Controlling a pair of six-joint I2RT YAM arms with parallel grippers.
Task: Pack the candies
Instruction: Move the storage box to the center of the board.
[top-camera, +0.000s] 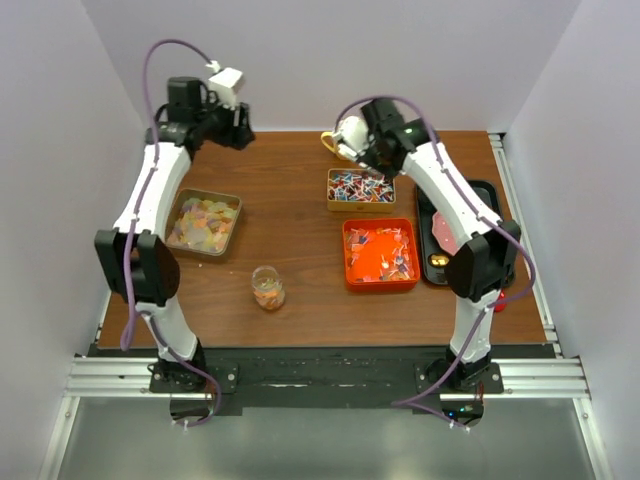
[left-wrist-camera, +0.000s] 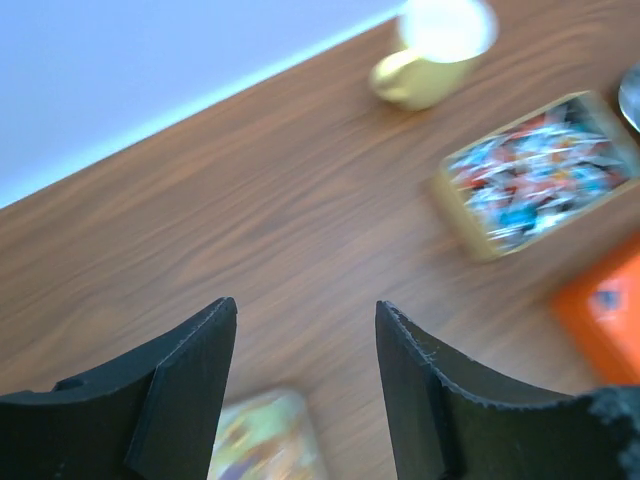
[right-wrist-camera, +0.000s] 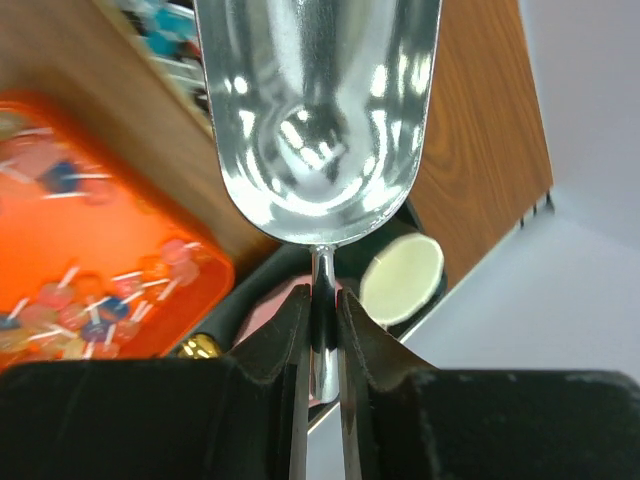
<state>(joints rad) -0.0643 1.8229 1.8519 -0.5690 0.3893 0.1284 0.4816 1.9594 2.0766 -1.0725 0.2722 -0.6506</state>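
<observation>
No legible text, labels or numbers anywhere

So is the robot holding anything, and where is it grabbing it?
Yes. The right gripper is shut on a metal scoop, pinching its thin handle just below the bowl. The left gripper is open and empty.

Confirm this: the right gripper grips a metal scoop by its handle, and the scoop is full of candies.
Wrong on one point: the scoop is empty. The right wrist view shows its bowl bare and shiny. The right gripper does grip its handle.
</observation>
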